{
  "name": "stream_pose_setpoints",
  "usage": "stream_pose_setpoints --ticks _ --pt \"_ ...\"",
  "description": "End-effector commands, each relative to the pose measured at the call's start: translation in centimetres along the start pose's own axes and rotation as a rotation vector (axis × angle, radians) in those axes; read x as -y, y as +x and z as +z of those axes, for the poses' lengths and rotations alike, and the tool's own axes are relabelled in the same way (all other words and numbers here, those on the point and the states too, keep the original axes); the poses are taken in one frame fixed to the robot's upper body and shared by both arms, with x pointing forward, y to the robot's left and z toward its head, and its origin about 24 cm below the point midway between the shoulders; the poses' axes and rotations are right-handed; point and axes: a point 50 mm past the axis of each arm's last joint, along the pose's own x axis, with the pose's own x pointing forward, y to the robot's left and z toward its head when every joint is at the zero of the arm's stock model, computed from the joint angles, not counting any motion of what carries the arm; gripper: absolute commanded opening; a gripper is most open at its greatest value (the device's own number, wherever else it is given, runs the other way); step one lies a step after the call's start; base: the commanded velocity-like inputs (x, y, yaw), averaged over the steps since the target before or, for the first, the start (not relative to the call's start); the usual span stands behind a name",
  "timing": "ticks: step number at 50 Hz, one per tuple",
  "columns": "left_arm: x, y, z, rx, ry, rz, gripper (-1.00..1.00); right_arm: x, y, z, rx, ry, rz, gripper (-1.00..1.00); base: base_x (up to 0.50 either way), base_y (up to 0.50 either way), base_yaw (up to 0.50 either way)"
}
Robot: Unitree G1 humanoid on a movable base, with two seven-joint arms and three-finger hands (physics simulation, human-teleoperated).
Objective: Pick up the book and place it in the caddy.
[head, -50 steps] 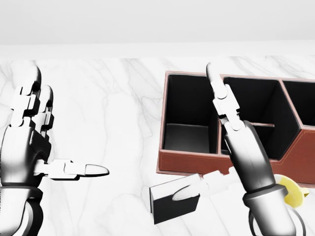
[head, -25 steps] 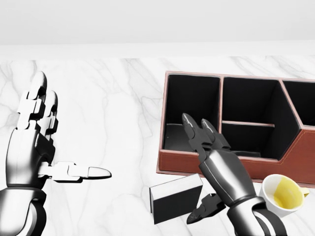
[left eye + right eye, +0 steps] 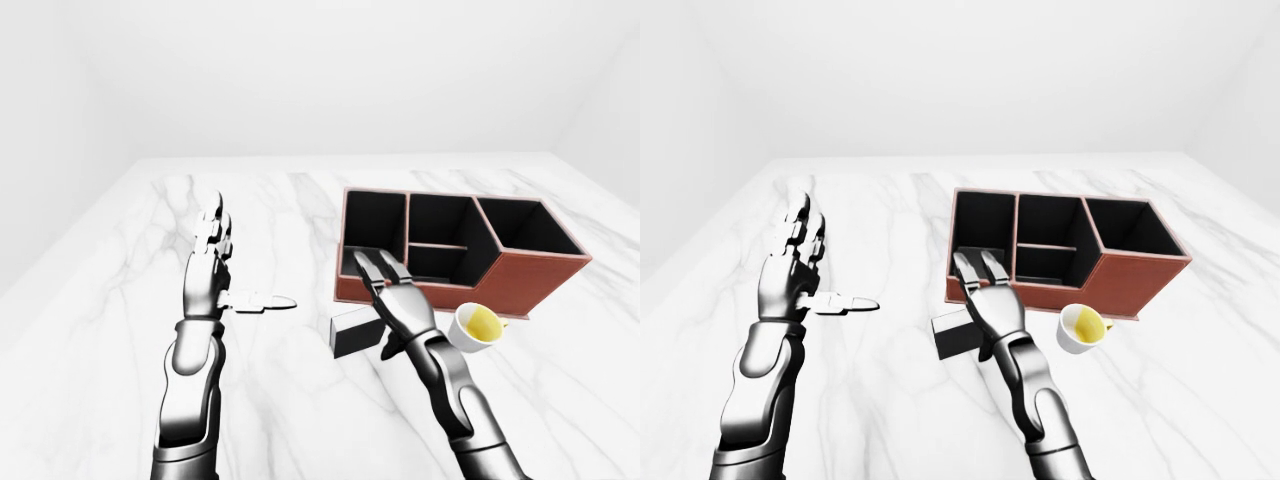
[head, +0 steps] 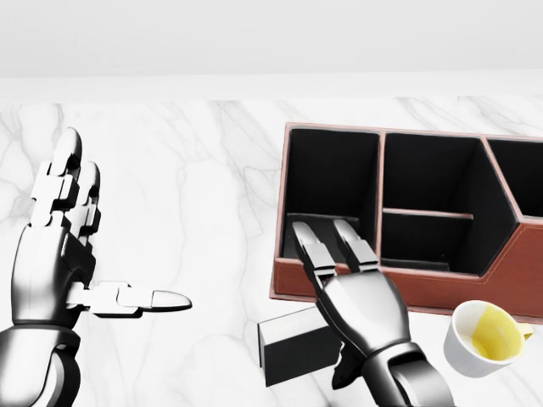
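Evidently the reach was underway — the right hand (image 4: 352,292), fingers spread and empty, hovered over the book (image 4: 293,348), lying at the caddy's (image 4: 399,284) seven o'clock. Next: lower and close round it.

Caddy (image 4: 373,287) wall just above book (image 4: 297,348); cup (image 4: 488,337) near right; marble (image 4: 195,203) open on left.
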Motion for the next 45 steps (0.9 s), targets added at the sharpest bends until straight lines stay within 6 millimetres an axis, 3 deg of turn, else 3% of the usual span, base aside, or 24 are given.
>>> stream_pose_setpoints --ticks 1,27,34,39,40,41,42,44,45 --pt "-0.2 0.0 -0.4 -0.016 -0.002 0.007 1.0 -1.5 0.5 0.7 0.018 -0.13 0.001 1.0 0.0 0.0 0.0" --pt "-0.2 -0.3 -0.7 -0.03 -0.014 0.008 1.0 -5.0 0.0 2.0 0.083 -0.252 0.031 1.0 0.0 0.0 0.0" --pt "-0.2 -0.3 -1.0 -0.044 -0.014 0.01 1.0 -4.9 2.6 4.5 0.139 -0.218 0.068 1.0 0.0 0.0 0.0" --pt "-0.2 -0.3 -0.9 -0.04 -0.013 0.011 1.0 -5.0 3.9 5.2 0.157 -0.228 0.086 0.47 0.0 0.0 0.0" --pt "-0.2 -0.3 -0.9 -0.04 -0.013 0.011 1.0 -5.0 4.0 5.3 0.158 -0.226 0.089 0.05 0.0 0.0 0.0" --pt "-0.2 -0.3 -0.9 -0.039 -0.013 0.012 1.0 -4.9 4.1 5.3 0.161 -0.228 0.089 -0.25 0.0 0.0 0.0" --pt "-0.2 -0.3 -0.9 -0.038 -0.014 0.012 1.0 -4.9 4.2 5.4 0.163 -0.228 0.089 -0.31 0.0 0.0 0.0" --pt "-0.3 -0.3 -0.8 -0.036 -0.013 0.012 1.0 -4.8 4.2 5.5 0.165 -0.23 0.088 -0.9 0.0 0.0 0.0" --pt "-0.3 -0.3 -0.8 -0.036 -0.013 0.011 1.0 -4.8 4.2 5.5 0.164 -0.228 0.089 -0.95 0.0 0.0 0.0"
